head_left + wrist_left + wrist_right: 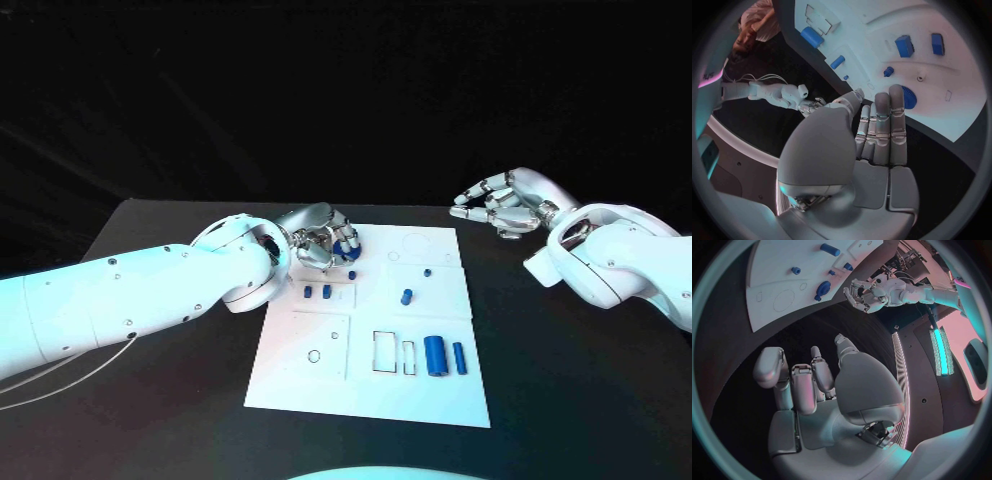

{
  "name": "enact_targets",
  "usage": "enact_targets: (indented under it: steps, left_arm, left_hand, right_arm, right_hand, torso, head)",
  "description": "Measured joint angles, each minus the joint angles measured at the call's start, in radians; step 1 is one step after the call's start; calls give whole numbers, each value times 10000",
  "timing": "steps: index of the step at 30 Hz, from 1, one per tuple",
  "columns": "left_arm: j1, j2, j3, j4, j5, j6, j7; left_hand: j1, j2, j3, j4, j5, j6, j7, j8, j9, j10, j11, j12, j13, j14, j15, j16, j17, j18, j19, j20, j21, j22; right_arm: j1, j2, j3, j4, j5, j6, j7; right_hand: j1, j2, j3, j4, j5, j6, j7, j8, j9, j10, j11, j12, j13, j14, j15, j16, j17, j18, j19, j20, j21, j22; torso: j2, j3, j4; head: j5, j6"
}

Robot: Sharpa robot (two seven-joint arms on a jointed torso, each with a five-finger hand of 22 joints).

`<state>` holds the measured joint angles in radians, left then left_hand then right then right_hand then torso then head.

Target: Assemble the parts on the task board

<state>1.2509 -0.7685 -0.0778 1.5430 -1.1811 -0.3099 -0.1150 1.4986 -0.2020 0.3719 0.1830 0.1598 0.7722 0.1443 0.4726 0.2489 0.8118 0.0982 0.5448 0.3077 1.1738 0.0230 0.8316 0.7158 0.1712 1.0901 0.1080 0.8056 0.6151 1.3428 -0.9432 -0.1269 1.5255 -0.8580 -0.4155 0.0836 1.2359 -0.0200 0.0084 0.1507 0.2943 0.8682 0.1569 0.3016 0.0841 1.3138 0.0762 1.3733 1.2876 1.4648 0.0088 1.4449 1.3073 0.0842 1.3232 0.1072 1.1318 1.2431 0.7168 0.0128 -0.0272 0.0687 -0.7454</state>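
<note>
The left hand (320,236) has its fingers (887,127) part open above a blue toothed disc, a gear-like part (908,97), which lies on the far left corner of the white task board (433,395); in the head view that part shows as a blue patch (346,242) between the fingertips. Just beside the hand, two small blue pegs (317,292) stand side by side on the board, another short blue peg (407,296) lies near the middle, and a tiny blue stud (428,271) sits a little beyond it. Toward the near edge a large blue cylinder (434,355) and a slimmer one (459,357) lie parallel, next to rectangular outlines. The right hand (505,204) hovers off the board over the black table (173,420), past the far right corner, fingers curled inward on nothing.
</note>
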Motion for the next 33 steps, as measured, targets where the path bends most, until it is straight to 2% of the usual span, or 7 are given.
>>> enact_targets:
  steps: [3, 6, 9, 10, 13, 15, 33]
  left_arm:
    - [-37, 155, -41, -79, -892, 22, 55]
    - [-56, 319, -64, -197, -1699, 160, 28]
    - [-75, 475, -80, -348, -2358, 363, -78]
    - [-82, 528, -84, -400, -2526, 434, -119]
    - [-97, 702, -90, -574, -3020, 670, -263]
    - [-100, 769, -91, -643, -3220, 788, -339]
    - [-111, 1227, -94, -1210, -4097, 1574, -771]
  left_hand:
    - [-2, -46, 0, 0, 0, 219, -105, -305, -299, 184, -76, -182, -347, 359, -106, 249, -98, 0, 278, -65, 204, 110]
    - [-17, -61, 39, -39, 0, 544, -173, -573, -589, 436, -148, -288, -692, 1171, -177, 1539, 939, -37, 1255, -146, 1647, 1747]
    - [-84, -129, 39, -39, 0, 779, -216, -804, -823, 648, -184, -341, -949, 1635, -221, 2558, 1776, -243, 1874, -185, 2788, 3058]
    - [-84, -129, 39, -39, 0, 783, -213, -863, -873, 677, -217, -342, -1008, 1730, -228, 2786, 1970, -360, 2012, -188, 3055, 3371]
    - [-135, -179, 26, -44, 0, 898, -222, -994, -1005, 785, -218, -342, -1129, 1958, -248, 3286, 2373, -393, 2319, -208, 3682, 4115]
    - [-135, -179, -47, -42, 0, 944, -267, -1051, -1055, 812, -245, -341, -1176, 1975, -266, 3427, 2469, -541, 2381, -238, 3866, 4335]
    - [-177, -221, -77, -11, 0, 1216, -289, -1154, -1198, 1029, -284, -341, -1362, 2100, -319, 3688, 2550, -544, 2468, -222, 4288, 4855]
  right_arm:
    - [-16, 10, 0, 1, 2, -11, 9]
    - [-23, 17, -2, 12, 2, -23, 11]
    - [-29, 24, -3, 20, 2, -33, 11]
    - [-30, 24, -3, 22, 1, -36, 11]
    - [-33, 24, -3, 30, -2, -47, 13]
    - [-34, 23, -3, 33, -3, -51, 14]
    - [-39, 28, -3, 76, -9, -84, 32]
  right_hand:
    - [0, 0, 0, 0, 0, 0, 0, 0, 0, 0, 0, 0, 0, 0, 0, 0, 0, 1, 0, 0, 0, 0]
    - [0, 0, 0, 0, 0, 0, 0, 0, 0, 0, 0, 0, 0, 0, 0, 0, 0, 0, 0, 0, 0, 0]
    - [0, 0, 0, 0, 0, 0, 0, 0, 0, 0, 0, 0, 0, 0, 0, 0, 1, 0, 0, 0, 0, 0]
    - [0, 0, 0, 0, 0, 0, 0, 0, 0, -9, -9, 0, 0, 0, 0, 0, 3, 0, 0, 0, 0, 0]
    - [0, 0, 0, 0, 40, 0, 0, 40, 0, -72, -2, 0, -18, 0, 0, -41, 8, 1, 0, 0, 0, -9]
    - [0, 0, 0, 0, 40, 0, 0, 40, 0, -72, -2, 0, -18, 0, 0, -41, 8, 0, 1, 0, 0, -9]
    - [0, 0, 1, -1, 40, 0, 0, 39, 0, -71, -2, 0, -17, 0, 0, -41, 6, 0, 1, 1, 1, -9]
  torso:
    - [3, 0, 0]
    - [10, 1, -1]
    - [13, 2, -6]
    - [13, 2, -7]
    - [14, 6, -7]
    - [14, 6, -7]
    - [19, 16, -12]
  head:
    - [-5, 19]
    - [-7, 24]
    - [-7, 24]
    - [-7, 20]
    - [-6, 13]
    - [-11, 9]
    - [-52, -45]
